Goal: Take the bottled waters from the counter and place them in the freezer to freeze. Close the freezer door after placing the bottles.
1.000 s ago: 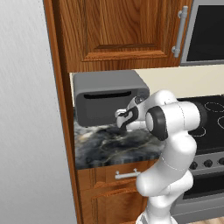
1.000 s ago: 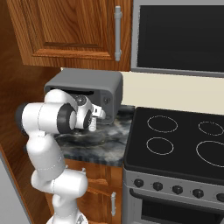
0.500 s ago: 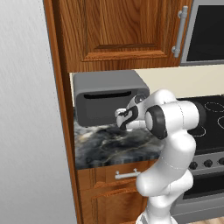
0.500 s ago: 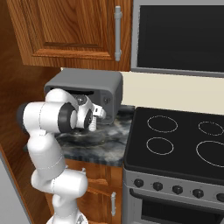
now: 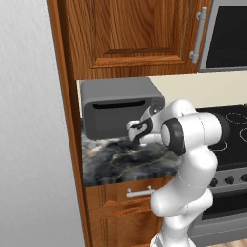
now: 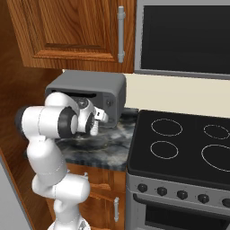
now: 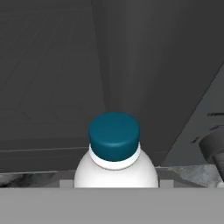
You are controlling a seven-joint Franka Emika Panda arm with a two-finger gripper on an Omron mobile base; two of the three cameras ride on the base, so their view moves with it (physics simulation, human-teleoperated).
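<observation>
A bottled water (image 7: 114, 171) with a white body and a teal cap stands upright on the dark marble counter (image 5: 120, 165), just in front of the grey microwave. In the hand view it sits dead centre and very near. My gripper (image 5: 137, 133) is low over the counter with its fingers closed around this bottle (image 6: 95, 130). The bottle's base is hidden. The freezer's brushed grey side (image 5: 29, 125) rises at the left of the left base view; its door is out of view.
The boxy grey microwave (image 5: 120, 105) stands right behind the bottle. A black stovetop (image 6: 179, 143) lies to the right of the counter (image 6: 105, 152). Wooden cabinets (image 5: 135, 34) hang above, and drawers (image 5: 130, 202) sit below the slab.
The fingers have closed in on the bottle. The arm has barely moved otherwise, and the bottle stands where it was.
</observation>
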